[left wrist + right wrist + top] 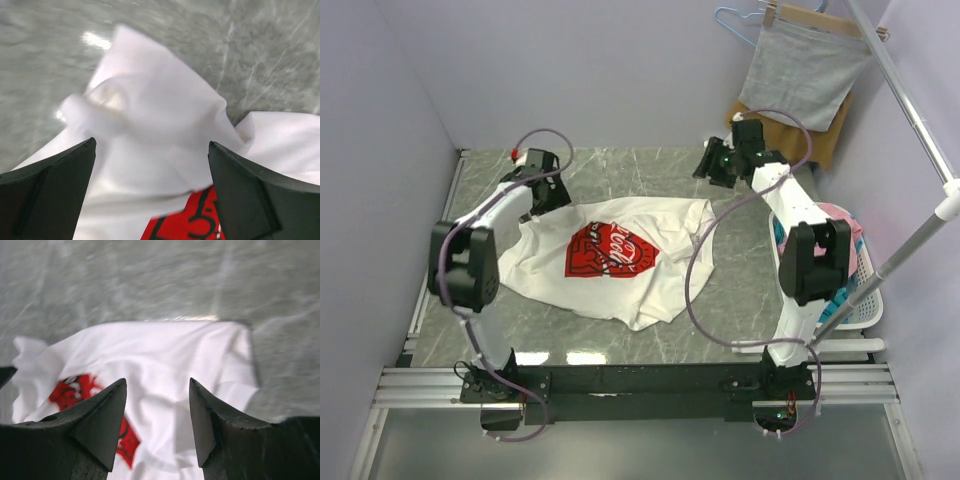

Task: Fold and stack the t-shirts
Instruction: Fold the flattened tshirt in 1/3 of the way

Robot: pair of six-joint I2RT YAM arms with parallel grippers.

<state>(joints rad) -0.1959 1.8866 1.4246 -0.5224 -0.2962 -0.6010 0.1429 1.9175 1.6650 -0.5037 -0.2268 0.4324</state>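
A white t-shirt [650, 265] with a red chest print [610, 250] lies crumpled, print up, in the middle of the grey marble table [620, 175]. My left gripper [546, 190] is open and empty, held above the shirt's far left corner; in the left wrist view [151, 145] a bunched white sleeve [150, 110] and part of the red print [185, 220] lie below it. My right gripper [717, 165] is open and empty, above the table just beyond the shirt's far right corner; the right wrist view [157, 385] looks down on the shirt [170, 360].
A white laundry basket [865, 290] with pink and blue clothes stands at the right edge beside the right arm. A plain grey cloth [805, 75] hangs on a hanger over a mustard-brown cloth [835, 135] at the back right. A slanted metal rail [910, 110] crosses the right side.
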